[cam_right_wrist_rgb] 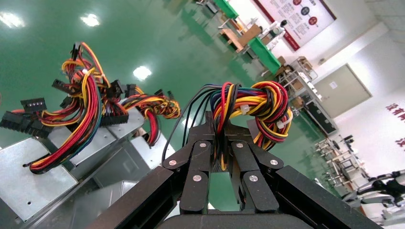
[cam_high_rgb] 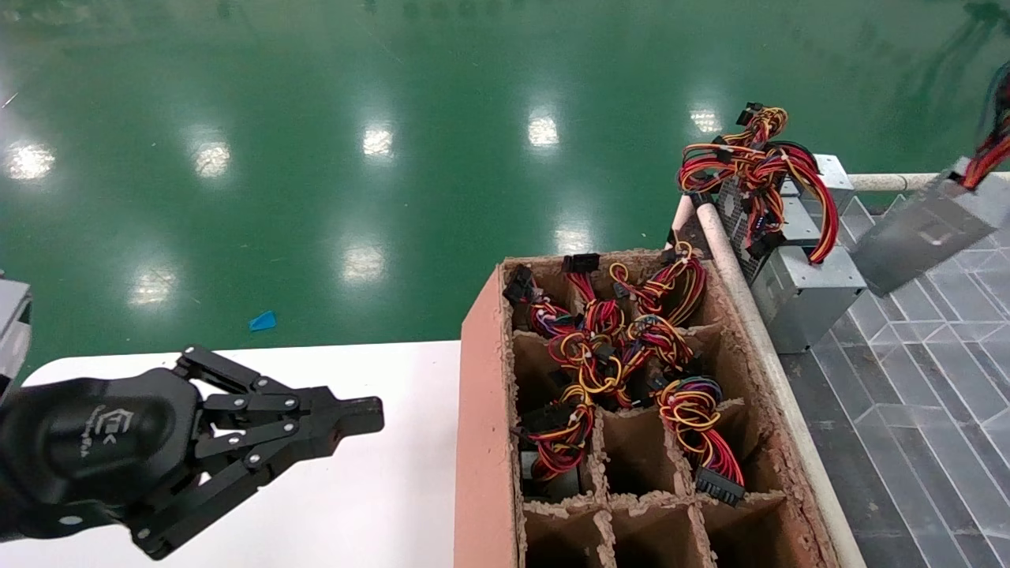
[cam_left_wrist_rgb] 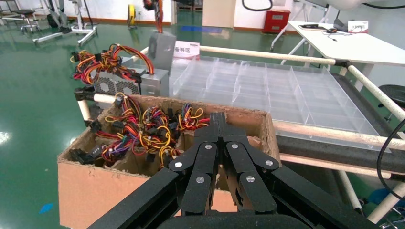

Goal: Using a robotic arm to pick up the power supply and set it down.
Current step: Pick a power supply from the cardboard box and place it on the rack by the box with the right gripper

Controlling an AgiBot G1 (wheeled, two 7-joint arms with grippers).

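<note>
Aloft, the power supply (cam_high_rgb: 923, 233) hangs tilted, wire end uppermost.

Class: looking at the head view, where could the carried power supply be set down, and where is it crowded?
Free: clear tray cells nearest the robot, right of the carton. Crowded: the tray's far corner, where parked supplies stand left of the hanging power supply.

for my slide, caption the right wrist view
Right hand clamped on the power supply's wire bundle, above the stacked grey units.
</note>
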